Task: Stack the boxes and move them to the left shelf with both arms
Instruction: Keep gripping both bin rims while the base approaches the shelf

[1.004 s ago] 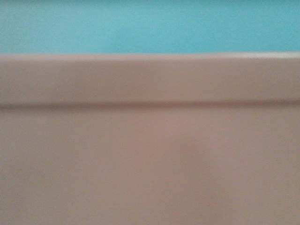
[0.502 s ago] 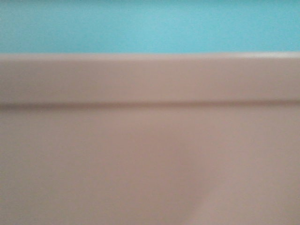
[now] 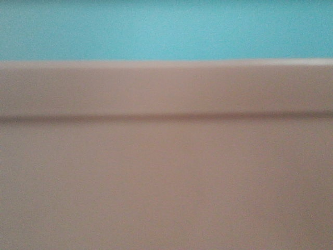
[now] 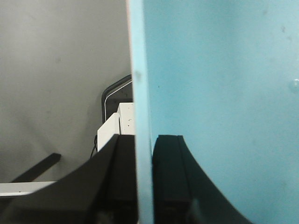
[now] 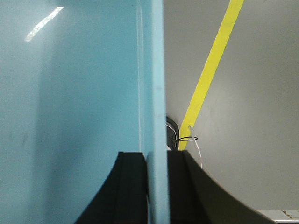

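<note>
The front view is filled by the salmon pink box, seen very close and blurred, with the light blue box showing above its rim. In the left wrist view my left gripper is shut on the blue box's side wall, one black finger each side of the rim. In the right wrist view my right gripper is shut on the opposite wall of the blue box the same way. A thin pink edge runs along the rim in the left wrist view. The left shelf is out of view.
Grey floor lies beyond the box in both wrist views. A yellow floor stripe runs diagonally on the right. A white block and a dark-framed object stand by the left gripper.
The boxes hold the same place in the front view. A faint curved shading on the pink wall at lower middle has gone.
</note>
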You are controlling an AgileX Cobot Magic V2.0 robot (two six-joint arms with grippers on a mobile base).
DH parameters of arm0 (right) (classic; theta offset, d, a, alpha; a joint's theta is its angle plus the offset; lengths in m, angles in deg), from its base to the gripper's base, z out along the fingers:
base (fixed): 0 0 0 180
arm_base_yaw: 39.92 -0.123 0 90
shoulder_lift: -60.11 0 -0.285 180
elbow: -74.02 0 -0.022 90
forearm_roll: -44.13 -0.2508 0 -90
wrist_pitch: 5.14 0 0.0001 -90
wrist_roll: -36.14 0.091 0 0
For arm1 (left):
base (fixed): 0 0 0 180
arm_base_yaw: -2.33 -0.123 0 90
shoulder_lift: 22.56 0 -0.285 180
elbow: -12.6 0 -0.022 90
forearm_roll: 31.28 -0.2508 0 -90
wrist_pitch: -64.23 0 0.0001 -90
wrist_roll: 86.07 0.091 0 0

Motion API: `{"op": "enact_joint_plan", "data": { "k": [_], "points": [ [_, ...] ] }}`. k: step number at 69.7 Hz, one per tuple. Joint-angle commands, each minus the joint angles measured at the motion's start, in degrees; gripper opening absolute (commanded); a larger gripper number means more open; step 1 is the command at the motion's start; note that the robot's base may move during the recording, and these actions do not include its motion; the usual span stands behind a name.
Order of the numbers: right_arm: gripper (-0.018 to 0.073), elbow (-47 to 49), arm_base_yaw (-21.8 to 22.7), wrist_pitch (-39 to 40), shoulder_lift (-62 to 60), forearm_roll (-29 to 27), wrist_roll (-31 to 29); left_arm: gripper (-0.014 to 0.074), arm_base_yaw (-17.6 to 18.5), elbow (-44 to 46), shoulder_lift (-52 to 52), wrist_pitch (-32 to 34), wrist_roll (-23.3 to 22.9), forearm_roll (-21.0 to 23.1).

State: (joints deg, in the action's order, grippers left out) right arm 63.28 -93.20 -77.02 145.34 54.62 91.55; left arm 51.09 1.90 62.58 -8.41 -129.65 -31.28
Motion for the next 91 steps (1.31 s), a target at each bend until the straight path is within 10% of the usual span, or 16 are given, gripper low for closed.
{"op": "enact_joint_plan", "data": {
  "k": [1,91],
  "points": [
    [0.0053,2.07,-0.47,-1.03,-1.96,-0.89,-0.02,-0.0006,1.11,2.21,-2.12,-4.1,-0.18,5.74],
    [0.0053,2.07,-0.36,-1.03,-1.96,-0.64,-0.02,-0.0006,1.11,2.21,-2.12,-4.1,-0.18,5.63]
  ]
}}
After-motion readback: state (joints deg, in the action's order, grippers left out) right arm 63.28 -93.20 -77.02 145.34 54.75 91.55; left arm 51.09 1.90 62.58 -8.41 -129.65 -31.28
